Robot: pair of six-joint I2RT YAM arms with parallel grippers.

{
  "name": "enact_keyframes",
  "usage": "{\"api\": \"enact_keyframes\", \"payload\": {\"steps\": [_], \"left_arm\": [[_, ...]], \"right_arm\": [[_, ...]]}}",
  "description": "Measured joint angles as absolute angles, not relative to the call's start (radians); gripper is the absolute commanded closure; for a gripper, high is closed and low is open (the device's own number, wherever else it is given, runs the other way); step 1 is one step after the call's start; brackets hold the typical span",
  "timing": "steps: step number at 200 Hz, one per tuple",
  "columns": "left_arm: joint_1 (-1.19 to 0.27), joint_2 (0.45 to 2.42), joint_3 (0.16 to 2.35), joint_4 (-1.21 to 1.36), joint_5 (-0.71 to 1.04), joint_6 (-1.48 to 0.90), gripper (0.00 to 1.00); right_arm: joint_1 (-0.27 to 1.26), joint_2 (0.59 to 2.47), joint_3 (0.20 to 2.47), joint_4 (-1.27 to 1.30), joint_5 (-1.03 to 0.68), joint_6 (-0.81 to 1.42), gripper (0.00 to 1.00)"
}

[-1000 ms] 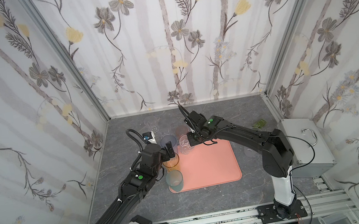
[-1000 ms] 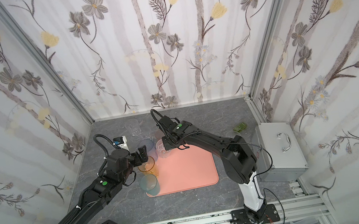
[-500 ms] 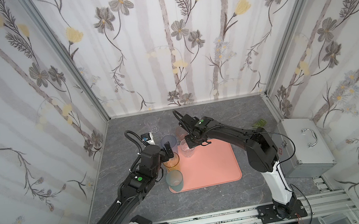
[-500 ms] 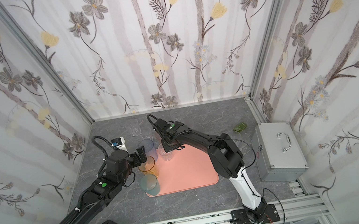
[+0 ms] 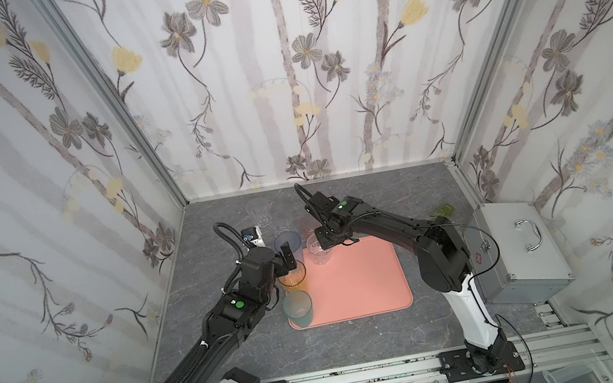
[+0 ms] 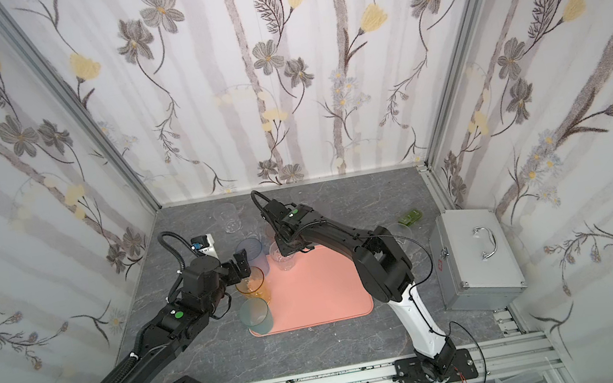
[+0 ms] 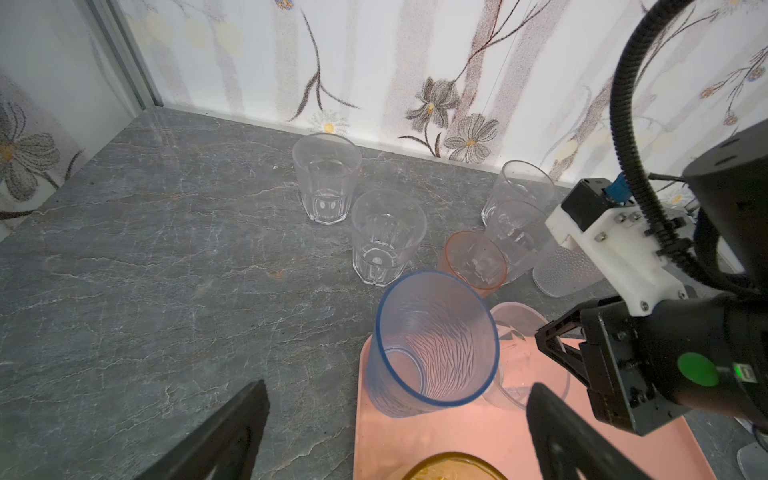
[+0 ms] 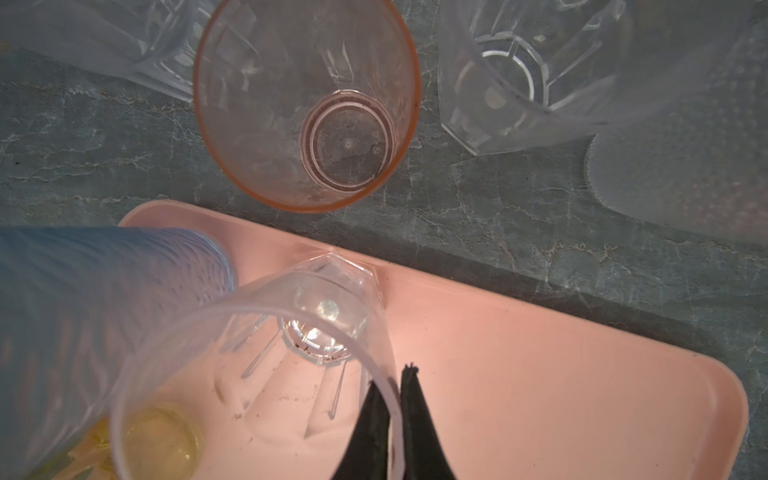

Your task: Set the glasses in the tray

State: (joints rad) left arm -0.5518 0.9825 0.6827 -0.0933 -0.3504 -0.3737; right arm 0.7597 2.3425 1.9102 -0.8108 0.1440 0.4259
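Setting a clear glass on the tray, near its far edge.
Right gripper stands astride the upright glass's rim, on the side away from the blue tumbler, jaws almost together; whether they press the wall I cannot tell. I judge it should leave straight upward. Left gripper is spread wide, empty. Whether the two glasses touch is unclear.

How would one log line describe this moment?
left gripper: open, by blue glass | right gripper: pinching clear glass rim | tray: four glasses
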Motion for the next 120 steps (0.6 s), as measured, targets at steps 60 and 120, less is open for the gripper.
{"api": "enact_keyframes", "payload": {"steps": [60,120], "left_arm": [[-0.551,0.978,0.683,-0.093,-0.353,-0.372,0.00],[-0.556,1.002,0.751,-0.085,-0.336,-0.369,0.00]], "right_arm": [[0.749,2.259,1.861,-0.785,0.065,0.453,0.70],[0.578,2.010,1.699,-0.599,-0.103,0.535,0.65]]}}
